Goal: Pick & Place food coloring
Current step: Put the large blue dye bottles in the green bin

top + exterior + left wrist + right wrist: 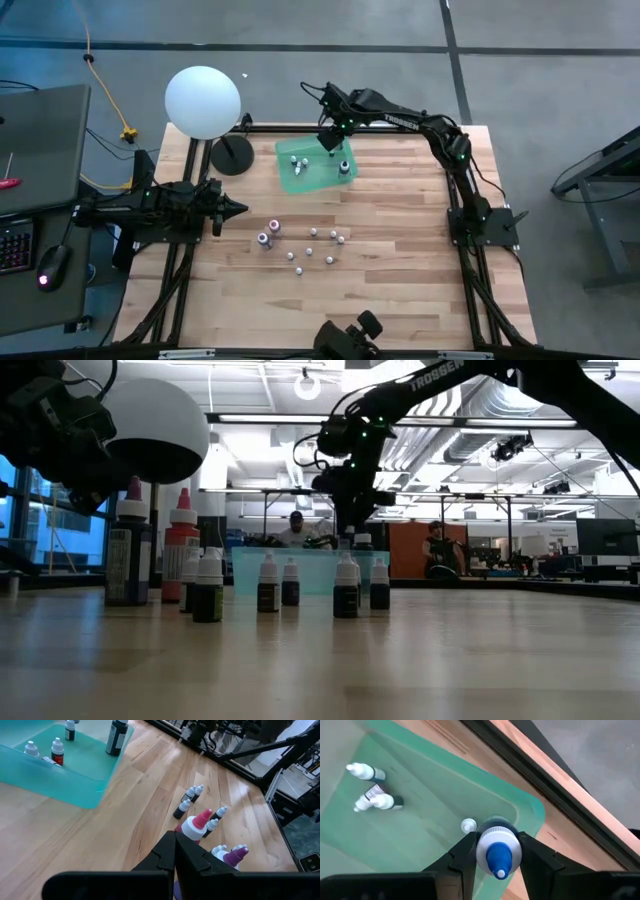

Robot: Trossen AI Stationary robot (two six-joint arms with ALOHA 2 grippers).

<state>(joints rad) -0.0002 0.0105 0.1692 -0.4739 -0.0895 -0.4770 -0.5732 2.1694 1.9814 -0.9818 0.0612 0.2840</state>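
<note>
Was an open-plan robotics lab: exposed ceiling ducts (455,405), grey concrete floor (540,60), background workstations with seated people (296,528).

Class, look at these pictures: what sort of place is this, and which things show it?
Probably a robotics lab in an open workshop: two arms mounted on a wooden table, exposed ceiling ducts, and people at workbenches behind.

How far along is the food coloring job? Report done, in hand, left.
Done: small bottles lie in the green tray. In hand: nothing; right gripper is open just above a blue-capped bottle in the tray. Left: the cluster of bottles on the table, near the idle left gripper.
</note>
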